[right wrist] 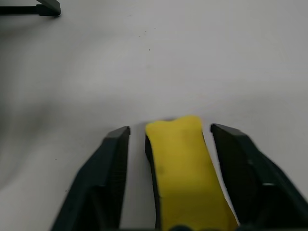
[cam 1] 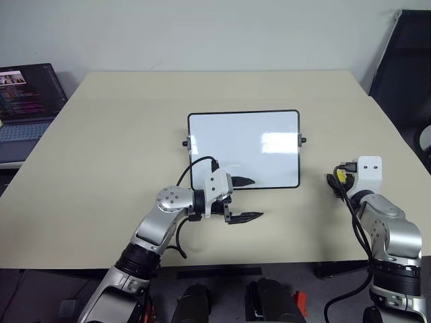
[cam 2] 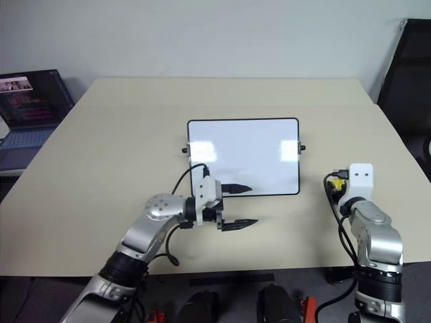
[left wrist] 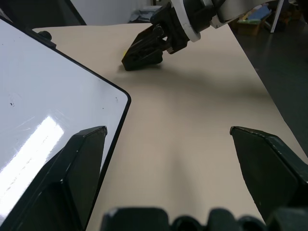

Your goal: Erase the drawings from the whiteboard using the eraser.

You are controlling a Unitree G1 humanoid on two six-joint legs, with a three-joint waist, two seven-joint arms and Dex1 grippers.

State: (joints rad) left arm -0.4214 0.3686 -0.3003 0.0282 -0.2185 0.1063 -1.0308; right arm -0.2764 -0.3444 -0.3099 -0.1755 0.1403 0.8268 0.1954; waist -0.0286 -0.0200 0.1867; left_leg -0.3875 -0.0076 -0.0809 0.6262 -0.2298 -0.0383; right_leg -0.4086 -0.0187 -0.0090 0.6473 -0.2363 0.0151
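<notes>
Yellow eraser lies between the right gripper's parted, non-touching fingers on the table, while the left gripper gapes beside the whiteboard.

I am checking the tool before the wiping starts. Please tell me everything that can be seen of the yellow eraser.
The eraser is a small bright yellow block with a dark underside, its yellow top slightly dented and matte, like foam. It lies on the beige table, to the right of the whiteboard and apart from it. It sits lengthwise between the two black fingers of the right pincer, which stand open with a gap on each side, so nothing grips it. From the head, a little yellow shows under the right wrist.
</notes>
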